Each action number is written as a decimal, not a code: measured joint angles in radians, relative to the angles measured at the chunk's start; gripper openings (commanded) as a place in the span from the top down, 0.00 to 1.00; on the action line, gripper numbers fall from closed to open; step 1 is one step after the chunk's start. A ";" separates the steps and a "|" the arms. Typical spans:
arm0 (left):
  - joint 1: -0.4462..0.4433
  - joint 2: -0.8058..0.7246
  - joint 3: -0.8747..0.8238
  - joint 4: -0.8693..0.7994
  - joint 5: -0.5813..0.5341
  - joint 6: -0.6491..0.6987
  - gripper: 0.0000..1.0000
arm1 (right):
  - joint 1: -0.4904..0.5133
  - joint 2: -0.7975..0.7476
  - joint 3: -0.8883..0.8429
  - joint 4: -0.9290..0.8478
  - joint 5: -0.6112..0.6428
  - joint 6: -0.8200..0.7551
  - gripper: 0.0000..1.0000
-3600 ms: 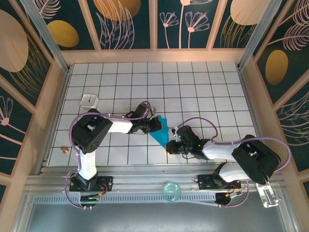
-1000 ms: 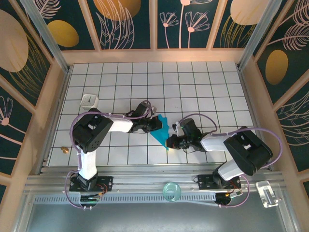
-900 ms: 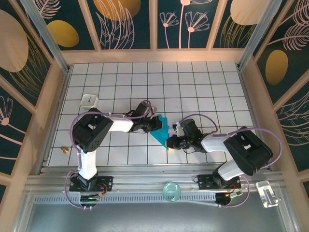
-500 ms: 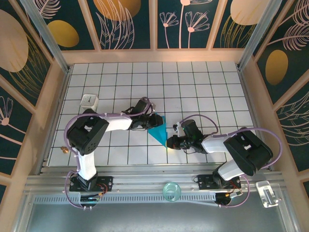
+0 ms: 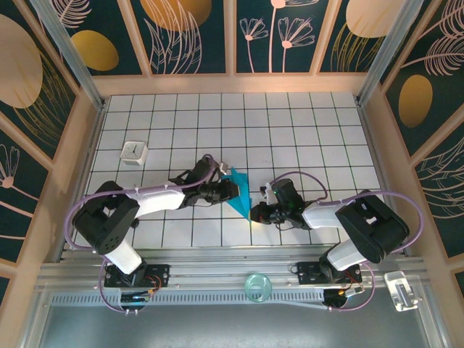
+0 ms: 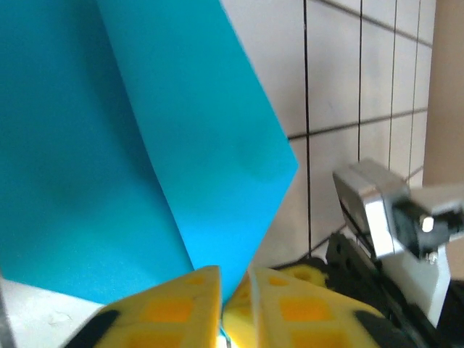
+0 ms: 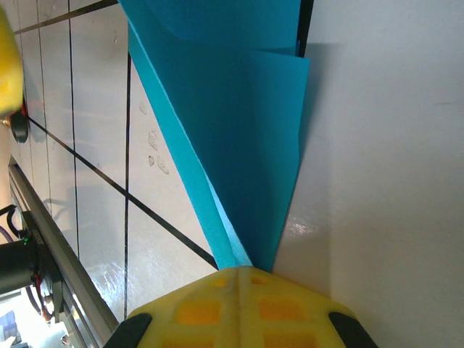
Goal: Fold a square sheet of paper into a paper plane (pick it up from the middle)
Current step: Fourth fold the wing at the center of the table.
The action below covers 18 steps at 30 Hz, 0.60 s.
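Heads up, you've got one paper in play. It sits mid-desk, a bit toward the near side, folded into a narrow wedge with the wide end to the far side and the tip pointing near-right.

Your left claw comes in at the paper's left edge. In the left wrist view its yellow fingers are nearly pressed together, with the paper showing beyond the slit between them, and a long diagonal fold edge runs up and away from there.

Your right claw is at the near tip. In the right wrist view its fingers are pressed flat together on the point where the folded layers come together, and one flap stands a little off the desk and throws a shadow.

The two claws are near each other with just the paper between them, so it's tight there.

For room, open tiles run behind the paper to the far wall and out to the right. The wooden rails box in all sides but the near one.

On your left there's one white cube, well apart from the paper and beyond your left arm. Count so far:
- two arms
- two claws
- one paper
- one cube
- one clear cup, down by the near rail between the bases
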State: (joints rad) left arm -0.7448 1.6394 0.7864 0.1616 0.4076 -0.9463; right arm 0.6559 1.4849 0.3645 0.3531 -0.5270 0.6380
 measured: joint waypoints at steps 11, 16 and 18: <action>-0.054 0.132 0.003 0.088 0.077 -0.040 1.00 | 0.000 0.002 0.008 -0.016 0.002 0.000 1.00; -0.054 0.157 0.003 0.097 0.092 -0.060 1.00 | 0.000 0.005 0.017 -0.032 0.003 0.000 1.00; -0.054 0.161 0.003 0.110 0.100 -0.067 1.00 | 0.000 0.005 0.022 -0.044 0.005 0.000 1.00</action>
State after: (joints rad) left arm -0.7990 1.8008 0.7891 0.2718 0.5072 -1.0130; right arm 0.6563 1.4895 0.3866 0.3088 -0.5220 0.6380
